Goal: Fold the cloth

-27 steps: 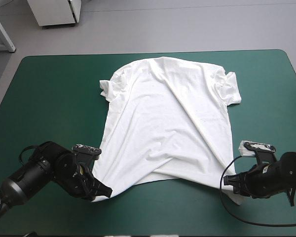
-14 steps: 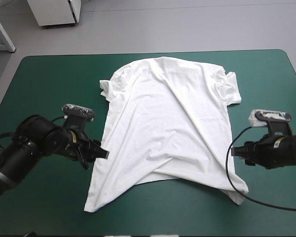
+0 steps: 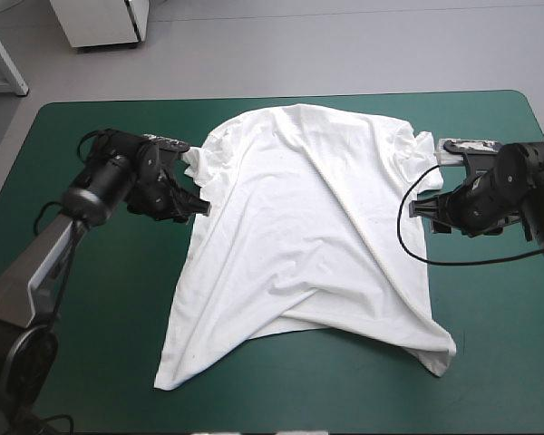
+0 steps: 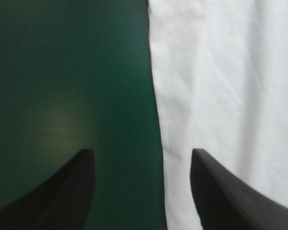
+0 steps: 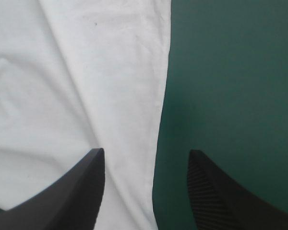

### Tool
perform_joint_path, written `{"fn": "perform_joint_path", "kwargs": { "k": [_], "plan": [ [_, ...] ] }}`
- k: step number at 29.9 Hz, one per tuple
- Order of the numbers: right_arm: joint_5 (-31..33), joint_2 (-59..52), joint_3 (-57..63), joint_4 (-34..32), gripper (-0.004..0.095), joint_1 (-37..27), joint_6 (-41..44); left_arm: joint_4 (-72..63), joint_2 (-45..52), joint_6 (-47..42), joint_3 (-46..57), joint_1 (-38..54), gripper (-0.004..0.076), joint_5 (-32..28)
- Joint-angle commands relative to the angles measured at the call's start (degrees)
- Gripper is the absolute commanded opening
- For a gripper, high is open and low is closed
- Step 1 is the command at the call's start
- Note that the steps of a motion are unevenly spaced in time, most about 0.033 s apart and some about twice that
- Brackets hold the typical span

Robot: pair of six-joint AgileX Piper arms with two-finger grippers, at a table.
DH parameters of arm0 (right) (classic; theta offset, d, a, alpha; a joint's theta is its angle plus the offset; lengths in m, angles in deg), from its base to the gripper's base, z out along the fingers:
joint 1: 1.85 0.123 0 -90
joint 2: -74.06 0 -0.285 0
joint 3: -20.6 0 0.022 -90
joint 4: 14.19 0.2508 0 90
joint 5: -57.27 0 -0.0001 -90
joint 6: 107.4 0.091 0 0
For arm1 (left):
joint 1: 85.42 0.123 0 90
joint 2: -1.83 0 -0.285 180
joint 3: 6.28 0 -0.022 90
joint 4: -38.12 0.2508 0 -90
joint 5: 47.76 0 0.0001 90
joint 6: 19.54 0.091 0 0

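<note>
The white T-shirt (image 3: pixel 308 227) lies spread on the teal-green cover, collar end toward the far edge, with a diagonal crease across it and its hem rumpled near the front. My left gripper (image 3: pixel 198 207) is at the shirt's left side seam just below the left sleeve; in the left wrist view the left gripper (image 4: pixel 141 165) stands open over the edge of the T-shirt (image 4: pixel 230 96). My right gripper (image 3: pixel 419 210) is at the right side seam below the right sleeve; the right gripper (image 5: pixel 146 165) is open too, straddling the edge of the T-shirt (image 5: pixel 86 81).
Bare teal-green cover (image 3: pixel 82 299) stretches on the left and right of the shirt and along the front edge. The shirt's two hem corners (image 3: pixel 168 381) lie loose near the front.
Both grippers let go of the hem corners and moved away from the front edge, along the shirt's sides, up to just below the sleeves. The shirt now lies spread but creased.
</note>
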Motion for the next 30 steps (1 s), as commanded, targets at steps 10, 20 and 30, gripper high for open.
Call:
{"fn": "perform_joint_path", "kwargs": {
  "k": [10,20,30],
  "plan": [
    [-2.50,4.70,-6.45,1.27,0.0481,-0.42,-0.10,-1.02,-16.81,1.17,-18.92,0.10,0.0424,0.31],
    [-2.29,4.70,-6.45,1.24,0.0463,-0.42,-0.45,-1.01,-23.78,0.47,-20.69,0.65,0.0344,0.31],
    [-2.90,4.98,-6.45,-1.62,0.0465,-0.53,-0.45,-1.62,-25.35,-0.61,-20.69,1.18,-0.0022,-0.56]
  ]
}}
